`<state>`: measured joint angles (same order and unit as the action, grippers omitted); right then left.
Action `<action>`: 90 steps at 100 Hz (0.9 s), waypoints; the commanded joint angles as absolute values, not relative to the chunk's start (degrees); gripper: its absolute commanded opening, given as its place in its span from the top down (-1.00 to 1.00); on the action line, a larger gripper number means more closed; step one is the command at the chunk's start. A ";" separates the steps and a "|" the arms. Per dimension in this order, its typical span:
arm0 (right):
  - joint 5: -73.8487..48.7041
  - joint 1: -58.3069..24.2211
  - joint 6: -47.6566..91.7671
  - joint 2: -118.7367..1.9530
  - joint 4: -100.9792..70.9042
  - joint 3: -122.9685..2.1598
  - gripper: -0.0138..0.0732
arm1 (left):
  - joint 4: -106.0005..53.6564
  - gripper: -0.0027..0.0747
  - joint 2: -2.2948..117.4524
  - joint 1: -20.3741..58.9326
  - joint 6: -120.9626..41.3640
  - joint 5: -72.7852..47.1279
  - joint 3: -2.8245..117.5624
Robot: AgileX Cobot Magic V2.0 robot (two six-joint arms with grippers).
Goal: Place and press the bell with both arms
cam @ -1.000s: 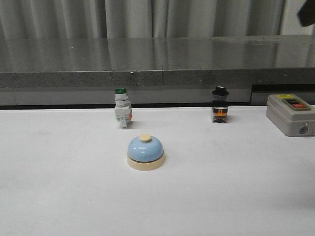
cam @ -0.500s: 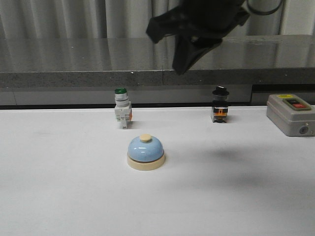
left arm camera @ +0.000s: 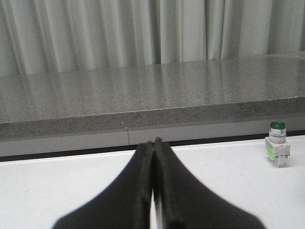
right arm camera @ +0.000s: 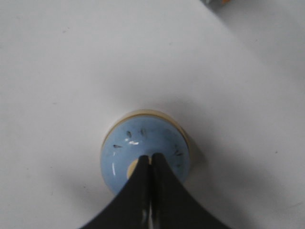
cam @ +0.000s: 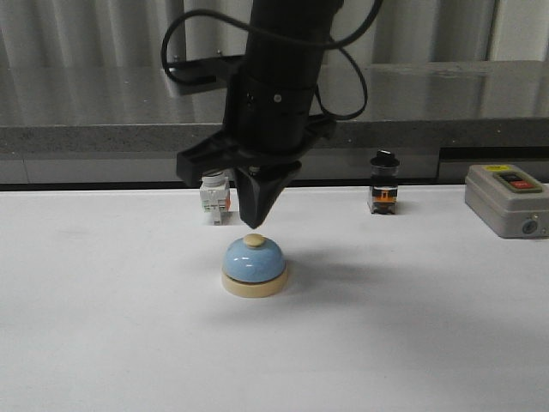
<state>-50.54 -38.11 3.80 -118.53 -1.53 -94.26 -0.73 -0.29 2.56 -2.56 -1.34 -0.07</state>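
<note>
— So, what fills the front view now?
— The bulky black right arm (cam: 274, 94). Earlier it hung high near the curtain; it has since dropped to mid-table, and its dark two-finger right gripper (cam: 254, 221) points straight down with the fingers pressed together into one closed tip, holding nothing.
— And the white table (cam: 103, 326)?
— Unchanged. The grey box with a red button (cam: 507, 200) sits at its right edge as before, and the small black-capped switch (cam: 383, 183) stands where it was. The green-capped white push-button switch (cam: 214, 197) is now partly hidden behind the gripper.
— Where's the bell?
— The small light-blue glossy dome bell on its cream base (cam: 254, 266) stays at the centre, directly under the tip; whether the tip touches the cream button (cam: 254, 241) I cannot tell.
— The other arm?
— The left gripper (left arm camera: 153, 145) is also closed and empty, high over the table, well apart from the green-capped switch.
</note>
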 commanded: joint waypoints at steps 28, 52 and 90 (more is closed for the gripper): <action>-49.48 -38.16 3.41 -115.18 -1.44 -96.26 0.84 | -0.80 0.98 -2.37 2.47 -2.31 3.26 -1.30; -47.73 -33.68 -3.74 -106.98 1.43 -93.47 0.84 | -0.80 0.98 -2.37 2.47 -2.31 3.26 -1.30; -39.80 -20.70 -8.09 -84.66 2.81 -72.52 0.84 | -0.80 0.98 -2.37 2.47 -2.31 3.26 -1.30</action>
